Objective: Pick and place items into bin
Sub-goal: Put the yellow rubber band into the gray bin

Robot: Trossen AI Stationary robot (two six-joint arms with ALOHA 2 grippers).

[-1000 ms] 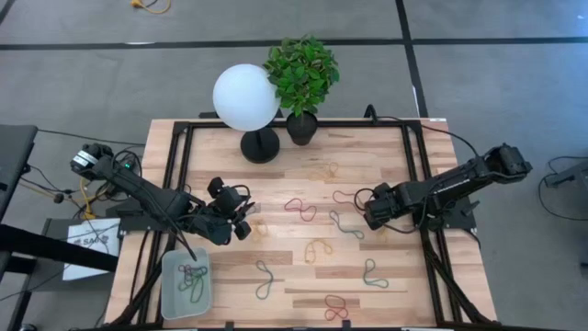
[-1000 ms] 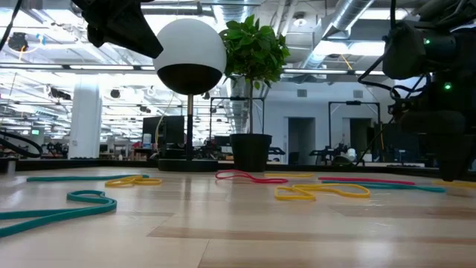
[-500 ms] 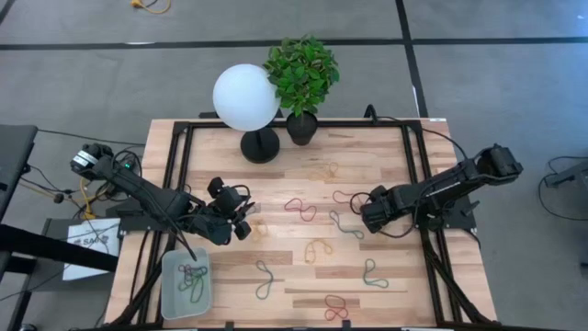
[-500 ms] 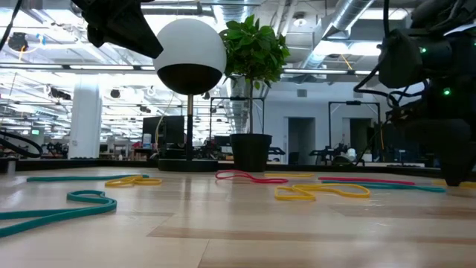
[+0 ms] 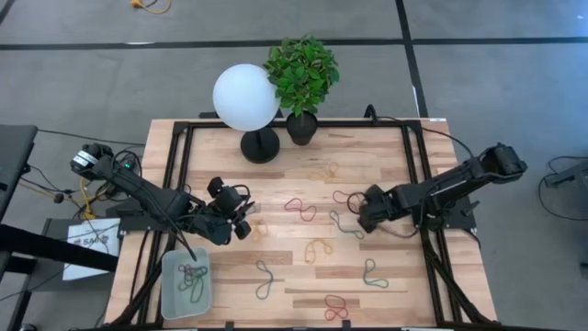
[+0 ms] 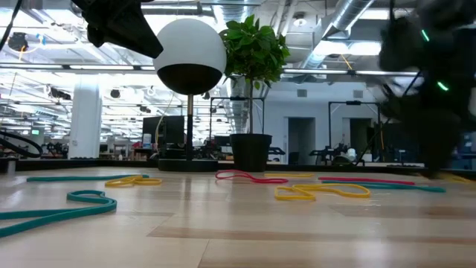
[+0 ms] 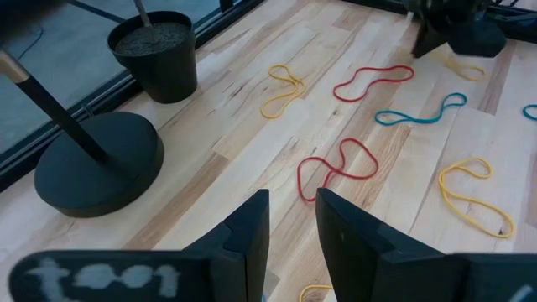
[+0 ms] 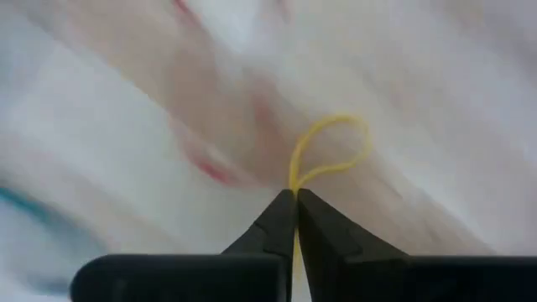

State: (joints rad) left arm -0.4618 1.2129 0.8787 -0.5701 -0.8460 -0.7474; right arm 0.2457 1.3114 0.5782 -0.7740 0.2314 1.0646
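Several rubber-band items lie flat on the wooden table: a red one (image 5: 300,210), a teal one (image 5: 346,225), a yellow one (image 5: 318,248), green ones (image 5: 265,279) (image 5: 372,274). The bin (image 5: 186,285), a pale tray at the near left, holds a few bands. My right gripper (image 5: 365,213) (image 8: 295,200) points down at the table's right middle, shut on a yellow band (image 8: 331,149). My left gripper (image 5: 241,221) (image 7: 292,220) hangs above the table at the left, beyond the bin, open with nothing between its fingers. My right gripper pinches the yellow band between its two fingertips (image 8: 284,210), coming from above. A small loop of the band (image 8: 336,134) stands out beyond the tips. The picture is blurred, so I cannot tell whether the band is clear of the table.
A white globe lamp (image 5: 245,97) on a black foot (image 5: 260,145) and a potted plant (image 5: 301,74) stand at the far edge. A black frame (image 5: 415,175) runs along the table's sides. More bands lie near the front edge (image 5: 335,306) and at the far middle (image 5: 326,171).
My right gripper has shifted a little toward the table's left and rolled slightly; it shows blurred in the low view. My left arm has kept still, and the bands lying on the table have not moved.
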